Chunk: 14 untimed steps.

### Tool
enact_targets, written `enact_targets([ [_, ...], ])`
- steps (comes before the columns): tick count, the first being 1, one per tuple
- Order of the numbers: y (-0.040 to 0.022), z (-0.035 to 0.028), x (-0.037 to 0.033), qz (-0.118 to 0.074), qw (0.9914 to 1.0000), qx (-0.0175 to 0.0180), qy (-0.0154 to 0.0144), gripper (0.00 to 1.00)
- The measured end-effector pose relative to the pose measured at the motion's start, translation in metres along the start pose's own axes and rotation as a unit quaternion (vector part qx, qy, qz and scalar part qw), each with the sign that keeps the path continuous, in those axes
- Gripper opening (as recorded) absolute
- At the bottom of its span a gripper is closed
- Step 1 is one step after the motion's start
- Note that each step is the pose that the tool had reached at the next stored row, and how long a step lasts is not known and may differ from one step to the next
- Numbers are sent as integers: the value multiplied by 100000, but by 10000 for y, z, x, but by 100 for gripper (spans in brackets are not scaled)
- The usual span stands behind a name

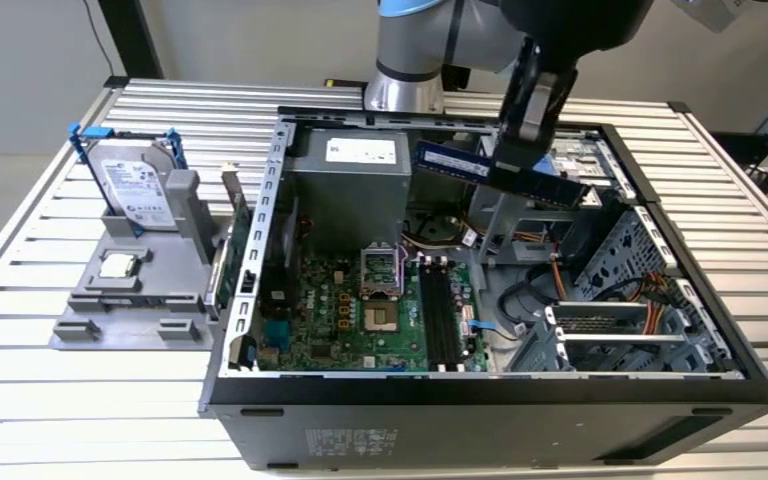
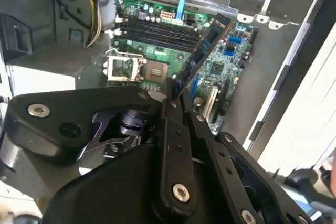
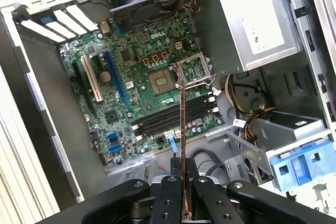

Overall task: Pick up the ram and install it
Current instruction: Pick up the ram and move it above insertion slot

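Appearing light, stiff and fragile, the ram (image 1: pixel 454 161) is being clamped across its flat faces by the fingers (image 3: pixel 170 203) over the open computer case (image 1: pixel 491 425).

The long, narrow, flat dark blue-black ram (image 1: pixel 454 160) carries black chips and a small white label on its broad face. It is off the desk, pinched near its middle between the black fingers (image 1: pixel 528 95) and held in the air over the far part of the open grey computer case (image 1: pixel 275 210). In the exterior view its long edge slopes, with the end toward that view's right lower. In the second wrist view the ram (image 2: pixel 206 50) slants out from the fingers (image 2: pixel 170 129) above the green motherboard (image 2: pixel 220 69). In the first wrist view the ram (image 3: pixel 183 129) appears edge-on as a thin line, apart from the board.
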State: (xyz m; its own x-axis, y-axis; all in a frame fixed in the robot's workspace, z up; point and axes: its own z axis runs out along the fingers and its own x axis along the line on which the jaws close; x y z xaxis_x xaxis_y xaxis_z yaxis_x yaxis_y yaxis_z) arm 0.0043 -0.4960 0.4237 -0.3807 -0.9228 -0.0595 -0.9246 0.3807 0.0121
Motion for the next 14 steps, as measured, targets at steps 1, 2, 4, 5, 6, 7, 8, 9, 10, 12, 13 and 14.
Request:
enact_targets([
  [1, 0, 0, 0, 900, 99996, 52, -10, 0],
  [2, 0, 0, 0, 1722, 99985, 104, -17, 0],
  [4, 0, -1, 0, 3208, 99948, 193, -30, 0],
  [5, 0, 0, 0, 3872, 99925, 233, -46, 0],
  [6, 0, 0, 0, 4578, 99895, 277, -48, 0],
  [7, 0, 0, 0, 5303, 99859, 321, -52, 0],
  [8, 0, 0, 0, 6008, 99819, 365, -59, 0],
  [9, 0, 0, 0, 6718, 99773, 407, -65, 0],
  [10, 0, 0, 0, 7401, 99725, 450, -73, 0],
  [12, 0, 0, 0, 8856, 99606, 535, -90, 0],
  [13, 0, 0, 0, 9621, 99534, 581, -98, 0],
  [14, 0, 0, 0, 10339, 99462, 625, -107, 0],
])
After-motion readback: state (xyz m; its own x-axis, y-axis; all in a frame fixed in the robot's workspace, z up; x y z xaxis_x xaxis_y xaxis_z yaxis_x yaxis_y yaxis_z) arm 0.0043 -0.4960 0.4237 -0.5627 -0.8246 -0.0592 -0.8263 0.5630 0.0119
